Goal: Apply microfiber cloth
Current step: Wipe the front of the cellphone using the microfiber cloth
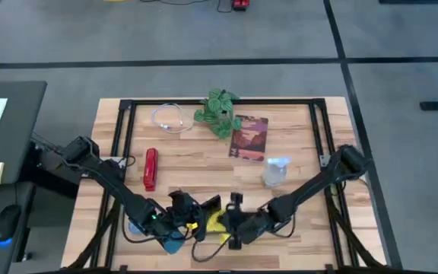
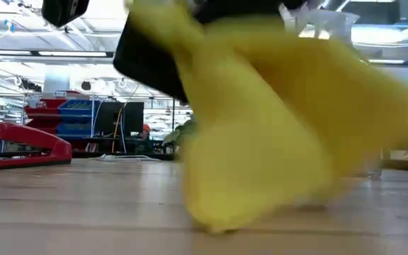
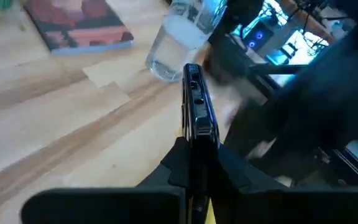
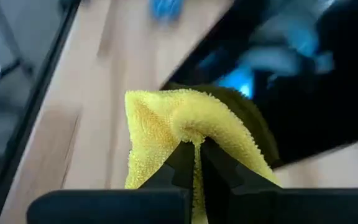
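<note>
Both grippers meet at the table's near edge, where we see the right gripper (image 4: 194, 163) pinching the microfiber cloth (image 4: 185, 130) against the black smartphone (image 3: 197, 112) clamped edgewise in the left gripper (image 3: 194, 165).

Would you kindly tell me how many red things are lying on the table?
2: the red stapler on the left side, and the dark red book beside the plant.

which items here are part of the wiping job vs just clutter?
In play:
microfiber cloth, pinched in right gripper
smartphone, held on edge by left gripper

Lying about:
book
red stapler
plant
white cable
clear glass
</note>
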Motion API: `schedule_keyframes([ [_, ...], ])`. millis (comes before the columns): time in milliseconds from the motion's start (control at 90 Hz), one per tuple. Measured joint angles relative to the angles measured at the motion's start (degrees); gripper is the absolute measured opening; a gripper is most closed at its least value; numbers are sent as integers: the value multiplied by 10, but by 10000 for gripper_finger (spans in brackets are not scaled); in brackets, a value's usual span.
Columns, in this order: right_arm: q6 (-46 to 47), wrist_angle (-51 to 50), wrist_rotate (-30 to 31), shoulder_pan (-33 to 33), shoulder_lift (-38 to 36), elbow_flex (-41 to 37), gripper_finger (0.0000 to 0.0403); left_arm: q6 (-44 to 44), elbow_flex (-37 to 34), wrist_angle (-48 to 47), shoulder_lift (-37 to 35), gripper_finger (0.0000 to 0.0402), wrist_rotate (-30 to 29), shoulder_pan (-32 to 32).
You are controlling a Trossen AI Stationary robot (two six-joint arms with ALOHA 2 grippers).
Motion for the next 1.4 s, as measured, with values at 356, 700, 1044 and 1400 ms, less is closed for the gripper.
schedule_keyframes([
  [356, -87, -290, -4, -19, -124, 107, 0, 102, 17, -84, -125, 7, -19, 0],
  [700, -100, -167, -111, -96, 3, 112, 14, 151, 17, -129, -166, 8, -23, 3],
  [1044, -38, -144, -347, -149, 31, 190, 226, 87, 16, -210, -166, 11, 23, 3],
  [1400, -35, -290, -337, -142, -29, 159, 274, 87, 16, -222, -167, 12, 32, 3],
])
